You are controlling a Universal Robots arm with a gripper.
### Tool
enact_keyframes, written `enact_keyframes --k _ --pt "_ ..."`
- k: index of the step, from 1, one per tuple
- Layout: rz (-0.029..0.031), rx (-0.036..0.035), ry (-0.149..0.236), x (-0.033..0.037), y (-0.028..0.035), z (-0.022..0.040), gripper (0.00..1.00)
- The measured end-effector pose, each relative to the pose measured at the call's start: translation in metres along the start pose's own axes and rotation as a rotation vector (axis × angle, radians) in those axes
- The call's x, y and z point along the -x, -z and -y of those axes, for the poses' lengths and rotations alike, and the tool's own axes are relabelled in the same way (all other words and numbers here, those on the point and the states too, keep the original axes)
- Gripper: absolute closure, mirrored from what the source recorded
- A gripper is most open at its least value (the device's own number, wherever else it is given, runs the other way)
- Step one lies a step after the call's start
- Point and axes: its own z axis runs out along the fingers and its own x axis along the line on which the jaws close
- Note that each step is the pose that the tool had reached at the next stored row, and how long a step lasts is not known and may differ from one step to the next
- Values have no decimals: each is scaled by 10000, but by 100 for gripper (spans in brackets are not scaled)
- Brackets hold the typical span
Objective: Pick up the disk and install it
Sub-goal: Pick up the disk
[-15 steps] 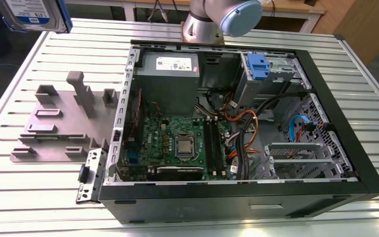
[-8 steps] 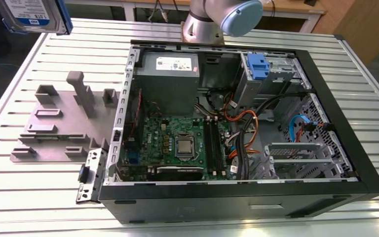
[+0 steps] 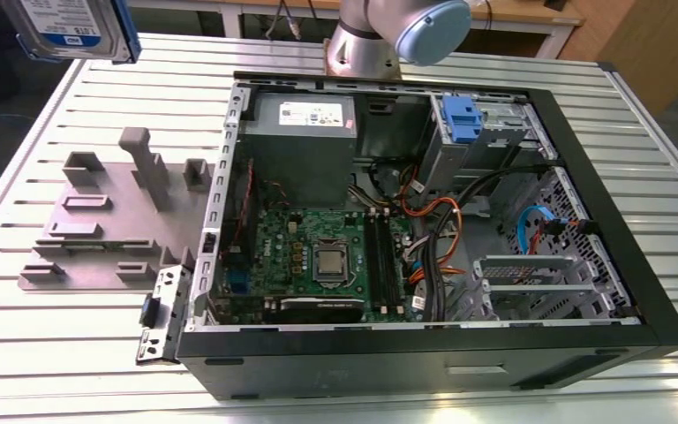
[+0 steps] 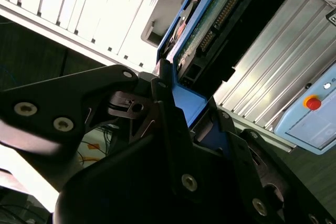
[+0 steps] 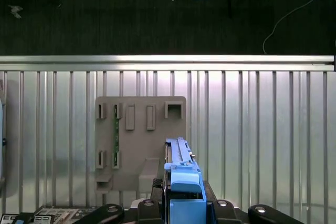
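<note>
Clamped shut on the disk [image 4: 202, 30] right now, blue carrier frame pinched edge-on by the gripper [image 4: 191, 106], with black fingers [image 4: 165, 98] on either side in the second wrist view. Same hold in the first wrist view, with the disk standing on edge, straight out from the gripper body.

In the exterior view, hanging up in the air at the top left corner, well apart from the open computer case [image 3: 433, 353] and cut off by the frame edge.

Labels: white-and-blue one on the disk face, print too small to make out. White sticker on the grey power supply [image 3: 304, 132] inside the case, same story, can't read a thing.

Surface: slatted aluminium table [image 3: 33, 353] under everything, dark floor [image 5: 157, 14] past its edge, wooden furniture [image 3: 645, 44] at the back. Grey fixture plate [image 3: 103, 230] with upright slots just beside the case on the exterior view's left, thin green strip [image 5: 116, 129] in 1 of the slots.

Inside the case: green motherboard [image 3: 315, 256], orange cables [image 3: 433, 212], another blue carrier piece [image 3: 462, 119] up in the drive bay.

Cut off or murky: arm [image 3: 369, 44] chopped by the top edge past 1 blue-capped joint. Pale blue box with a red button [image 4: 313, 102] partly out of frame in the second wrist view. Can't make out exactly where the fingertips meet the carrier, too much shadow.
</note>
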Motion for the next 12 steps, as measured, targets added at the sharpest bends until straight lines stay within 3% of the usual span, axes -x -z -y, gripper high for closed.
enact_keyframes --k 12 --pt "0 1 0 2 0 137 64"
